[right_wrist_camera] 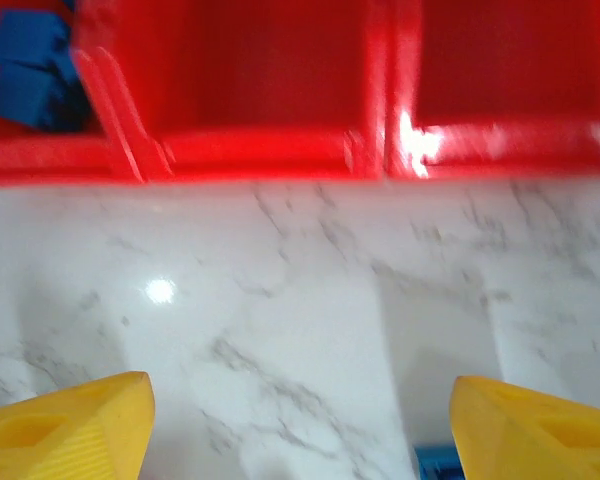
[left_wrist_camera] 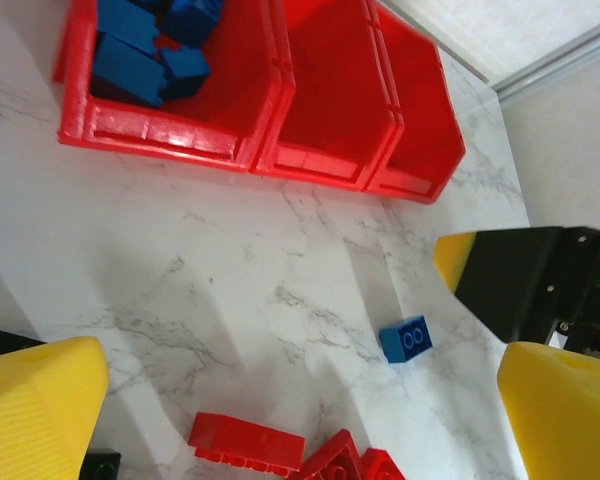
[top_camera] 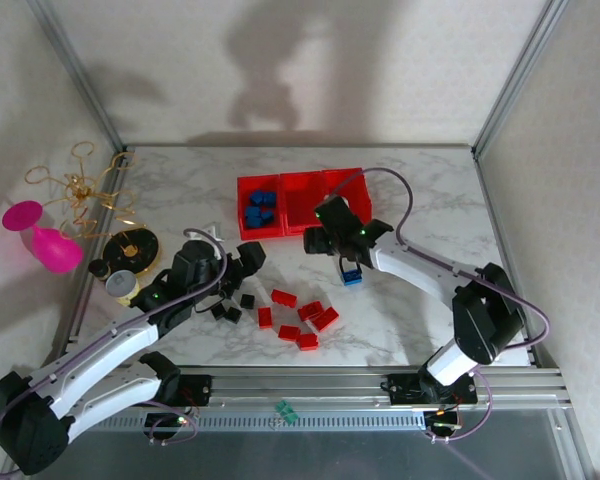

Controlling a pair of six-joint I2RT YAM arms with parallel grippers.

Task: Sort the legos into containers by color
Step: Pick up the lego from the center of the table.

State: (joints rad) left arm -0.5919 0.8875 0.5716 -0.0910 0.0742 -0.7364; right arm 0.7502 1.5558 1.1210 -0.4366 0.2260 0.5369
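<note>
Three joined red containers point(top_camera: 302, 203) stand at the back of the table; the left one holds several blue legos point(top_camera: 260, 208). In the left wrist view the containers point(left_wrist_camera: 330, 100) lie at the top, the middle and right ones bare inside. One blue lego point(top_camera: 352, 275) lies loose on the marble, also seen from the left wrist as a blue lego point(left_wrist_camera: 407, 338). My right gripper point(top_camera: 338, 250) hovers beside it, open, nothing between its fingers point(right_wrist_camera: 540, 430); the blue lego point(right_wrist_camera: 438, 463) peeks out by the right finger. Red legos point(top_camera: 300, 315) and black legos point(top_camera: 230, 305) lie in front. My left gripper point(top_camera: 245, 262) is open over them.
A pink goblet point(top_camera: 40, 235), a gold wire ornament point(top_camera: 80, 190) and a black-and-yellow roll point(top_camera: 132, 245) crowd the left edge. A small green piece point(top_camera: 287, 411) lies on the front rail. Bare marble point(top_camera: 420, 200) stretches right of the containers.
</note>
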